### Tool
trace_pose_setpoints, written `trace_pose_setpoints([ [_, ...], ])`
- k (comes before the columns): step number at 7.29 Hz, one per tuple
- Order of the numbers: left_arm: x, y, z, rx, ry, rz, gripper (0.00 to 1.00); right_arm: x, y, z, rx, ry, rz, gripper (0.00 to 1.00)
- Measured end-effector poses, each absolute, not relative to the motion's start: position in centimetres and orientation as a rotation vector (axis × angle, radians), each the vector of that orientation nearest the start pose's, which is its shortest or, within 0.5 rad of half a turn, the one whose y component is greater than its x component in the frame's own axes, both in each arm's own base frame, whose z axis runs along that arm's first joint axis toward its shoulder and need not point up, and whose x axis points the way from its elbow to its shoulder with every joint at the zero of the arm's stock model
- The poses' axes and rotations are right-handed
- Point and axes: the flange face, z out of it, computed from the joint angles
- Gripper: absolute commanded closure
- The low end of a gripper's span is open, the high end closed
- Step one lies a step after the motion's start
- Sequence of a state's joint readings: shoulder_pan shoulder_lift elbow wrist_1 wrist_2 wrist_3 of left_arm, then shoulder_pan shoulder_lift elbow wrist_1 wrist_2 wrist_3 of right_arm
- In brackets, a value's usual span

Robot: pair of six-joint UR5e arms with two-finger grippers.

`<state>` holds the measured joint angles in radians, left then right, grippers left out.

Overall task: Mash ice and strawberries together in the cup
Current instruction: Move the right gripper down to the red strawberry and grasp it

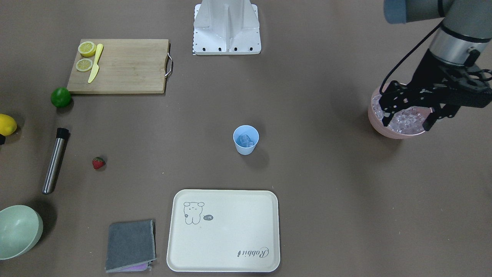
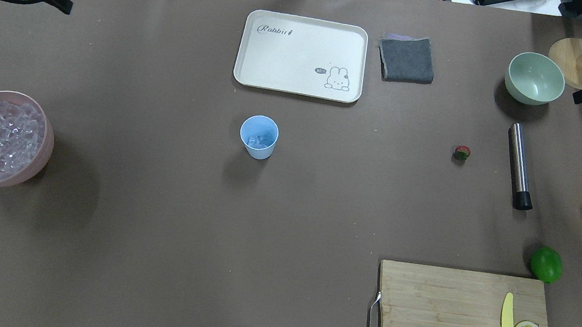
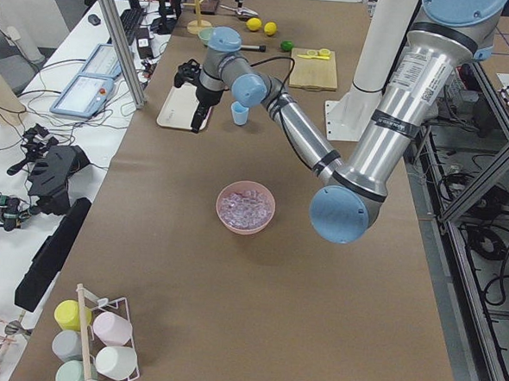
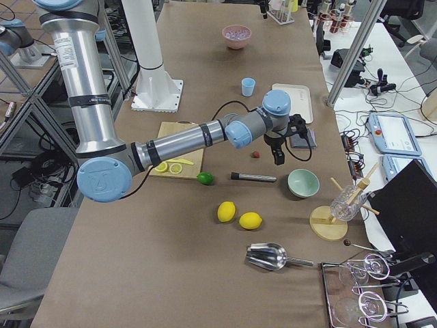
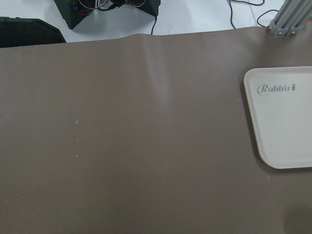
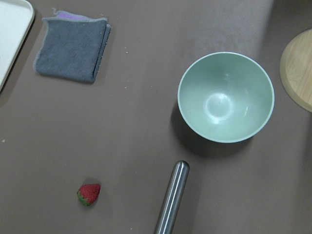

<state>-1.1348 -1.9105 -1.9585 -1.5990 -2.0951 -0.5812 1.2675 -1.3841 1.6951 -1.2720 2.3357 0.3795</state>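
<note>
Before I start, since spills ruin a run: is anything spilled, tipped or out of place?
Nothing stands out. The cup stands upright with ice in it, none lies on the table around the pink bowl, and the strawberry looks whole.

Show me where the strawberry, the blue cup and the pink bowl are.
strawberry (image 6: 89,193), right wrist view, red body.
cup (image 2: 259,152), overhead view, outer wall.
pink bowl (image 2: 47,147), overhead view, right side wall.
</note>
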Motion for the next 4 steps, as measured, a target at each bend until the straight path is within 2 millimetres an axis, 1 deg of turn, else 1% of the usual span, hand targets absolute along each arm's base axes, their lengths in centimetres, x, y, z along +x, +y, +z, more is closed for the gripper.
trace_pose_setpoints([
  [1, 14.2, -54.5, 31.5, 0.404, 0.807, 0.105, 0.03, -14.3, -56.8, 46.5, 0.31, -0.87, -0.135, 0.0],
  [2, 12.9, -54.1, 32.8, 0.408, 0.824, 0.125, 0.03, -18.4, -56.5, 46.1, 0.321, -0.863, -0.109, 0.0],
  [3, 12.2, -53.9, 33.6, 0.412, 0.833, 0.133, 0.03, -22.1, -56.1, 45.9, 0.332, -0.859, -0.094, 0.0],
  [4, 11.9, -53.8, 33.9, 0.414, 0.836, 0.135, 0.03, -25.0, -55.6, 46.0, 0.331, -0.856, -0.084, 0.0],
])
